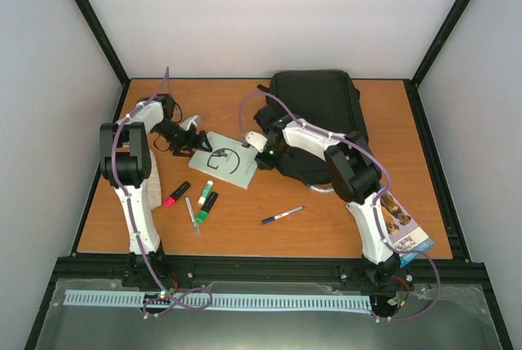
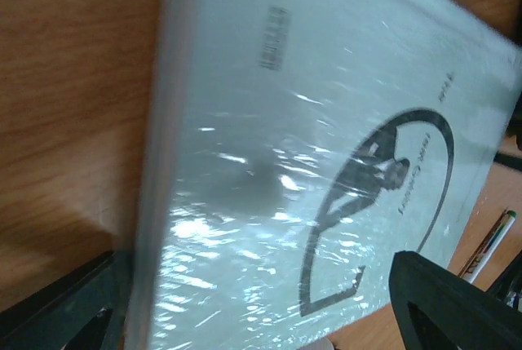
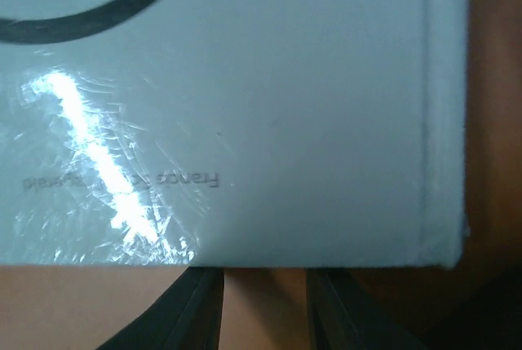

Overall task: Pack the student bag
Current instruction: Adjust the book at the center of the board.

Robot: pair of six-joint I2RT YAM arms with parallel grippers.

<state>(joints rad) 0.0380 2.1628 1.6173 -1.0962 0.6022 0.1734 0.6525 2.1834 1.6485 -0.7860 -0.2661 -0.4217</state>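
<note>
The student bag (image 1: 318,109), a large black backpack, lies at the back of the table, right of centre. To the left of it a pale grey book (image 1: 224,158) in shiny wrap lies flat. My left gripper (image 1: 189,142) is at the book's left edge, open wide. In the left wrist view its dark fingers (image 2: 457,301) stand on either side of the book (image 2: 326,146). My right gripper (image 1: 259,150) is at the book's right edge. Its jaws (image 3: 263,272) stand a narrow gap apart with bare table between them, and the book's edge (image 3: 245,121) covers the tips.
In front of the book lie a pink highlighter (image 1: 175,193), a white marker (image 1: 205,192), a green marker (image 1: 206,206) and a thin pen (image 1: 192,215). A blue pen (image 1: 282,215) lies further right. A printed leaflet (image 1: 401,223) rests at the near right edge.
</note>
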